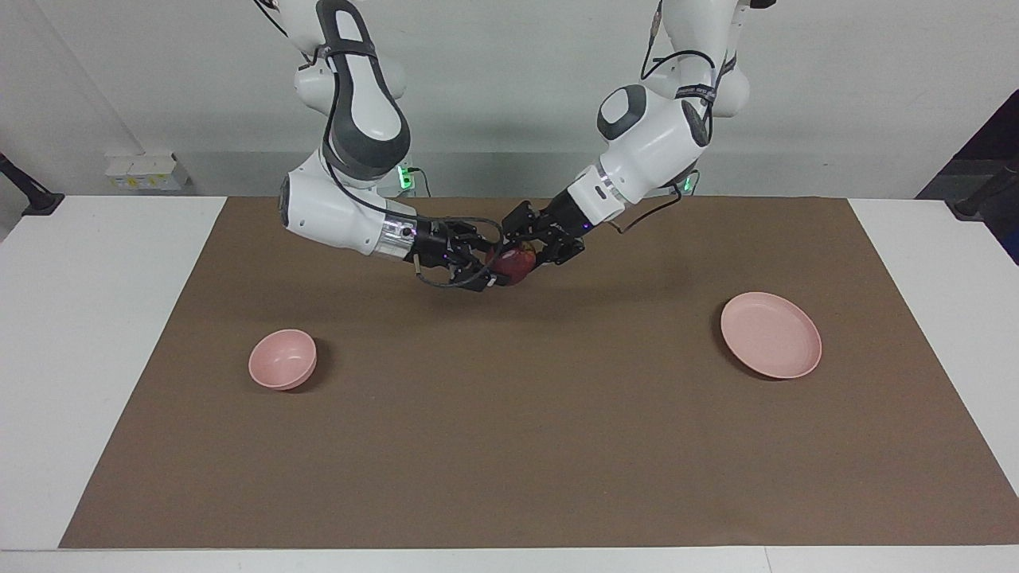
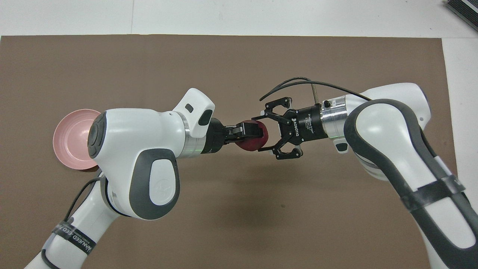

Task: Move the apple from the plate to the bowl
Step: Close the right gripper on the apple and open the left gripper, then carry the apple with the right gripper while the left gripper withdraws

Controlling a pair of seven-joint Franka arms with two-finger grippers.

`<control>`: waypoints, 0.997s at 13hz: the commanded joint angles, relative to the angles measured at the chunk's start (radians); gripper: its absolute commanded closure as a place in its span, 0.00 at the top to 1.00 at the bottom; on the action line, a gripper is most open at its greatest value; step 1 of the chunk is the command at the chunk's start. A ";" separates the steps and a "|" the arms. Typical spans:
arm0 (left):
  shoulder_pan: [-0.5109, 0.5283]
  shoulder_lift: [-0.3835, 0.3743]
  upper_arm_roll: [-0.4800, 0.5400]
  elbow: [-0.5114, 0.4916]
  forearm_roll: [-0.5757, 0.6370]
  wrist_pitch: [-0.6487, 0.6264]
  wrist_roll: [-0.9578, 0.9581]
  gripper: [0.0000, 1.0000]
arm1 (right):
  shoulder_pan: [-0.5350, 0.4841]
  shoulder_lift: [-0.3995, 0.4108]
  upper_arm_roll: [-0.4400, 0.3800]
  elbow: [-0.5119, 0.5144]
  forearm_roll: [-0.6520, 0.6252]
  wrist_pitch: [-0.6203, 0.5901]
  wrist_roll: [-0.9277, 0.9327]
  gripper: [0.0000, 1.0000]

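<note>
Grippers met in the air over the middle of the brown mat (image 1: 509, 446). The right gripper (image 2: 261, 134) was closing on the apple (image 2: 255, 144). The left gripper (image 2: 244, 131) touched it too, but I could not tell if it was gripping. I think it was a hand-over, because the bowl (image 1: 282, 359) sat at the right arm's end. As I faced the robots, the bowl lay at eight o'clock from the apple and the plate (image 1: 771, 334) at four. The table (image 1: 80, 358) was white.
</note>
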 commanded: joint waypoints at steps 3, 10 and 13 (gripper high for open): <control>-0.012 0.001 0.008 0.026 0.064 0.008 -0.027 1.00 | -0.013 -0.013 0.000 -0.011 0.006 0.004 0.014 0.00; 0.107 -0.057 0.028 0.020 0.436 -0.254 -0.018 1.00 | -0.086 -0.011 -0.004 0.049 -0.133 -0.002 -0.023 0.00; 0.175 -0.064 0.028 0.020 0.571 -0.320 0.028 1.00 | -0.108 -0.010 -0.005 0.092 -0.273 -0.014 -0.026 0.00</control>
